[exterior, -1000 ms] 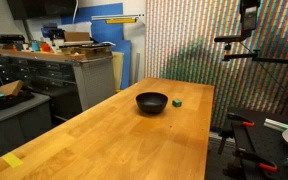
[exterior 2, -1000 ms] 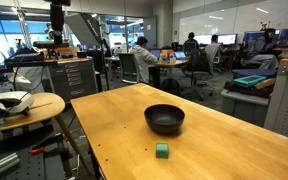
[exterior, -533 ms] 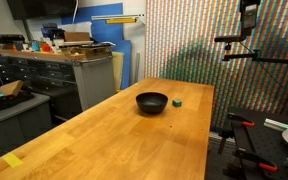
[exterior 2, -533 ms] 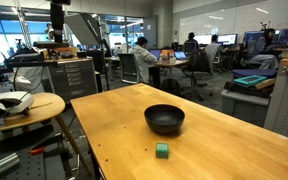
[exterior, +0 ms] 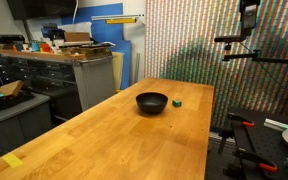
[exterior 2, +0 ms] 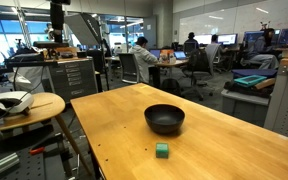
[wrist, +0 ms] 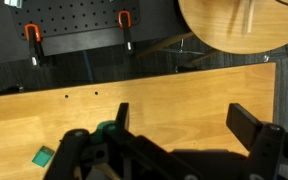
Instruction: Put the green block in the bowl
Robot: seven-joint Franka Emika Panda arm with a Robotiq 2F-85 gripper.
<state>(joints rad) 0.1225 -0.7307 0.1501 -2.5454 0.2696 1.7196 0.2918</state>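
Green block (exterior: 177, 101) hasn't budged. It is on the same spot on the worktop (exterior: 104, 140) as a second ago and half a second ago. The bowl (exterior: 152, 102) is likewise unmoved, and nothing differs in either exterior view. My read: the task is effectively not started. The block is not grasped, the bowl looks empty, and the approach is the step in hand.

Left to right in an exterior view: first the bowl, then the block just beside it, with a small gap between them. In an exterior view from a higher angle, the block (exterior 2: 162, 151) lies nearer the camera than the bowl (exterior 2: 165, 119). It is apart from the bowl and away from the worktop edge. The hand shows high up in both exterior views.

Wrist view, left to right:
- **Block:** a small green shape (wrist: 44, 156) low at the left, most likely the block, lies flat on the wood.
- **Hand:** the hand (wrist: 182, 115) comes next, its jaws spread wide with only bare worktop between them.
- **Relation:** the block lies outside the jaw on the picture's left, off to the side, so it is not lined up for a grasp. The hand would probably need to shift that way and come down.
- **Bowl:** not in this view.
- **Background:** past the worktop edge are a pegboard (wrist: 74, 25) with orange clamps (wrist: 31, 35), and a round side table (wrist: 239, 25) at top right.
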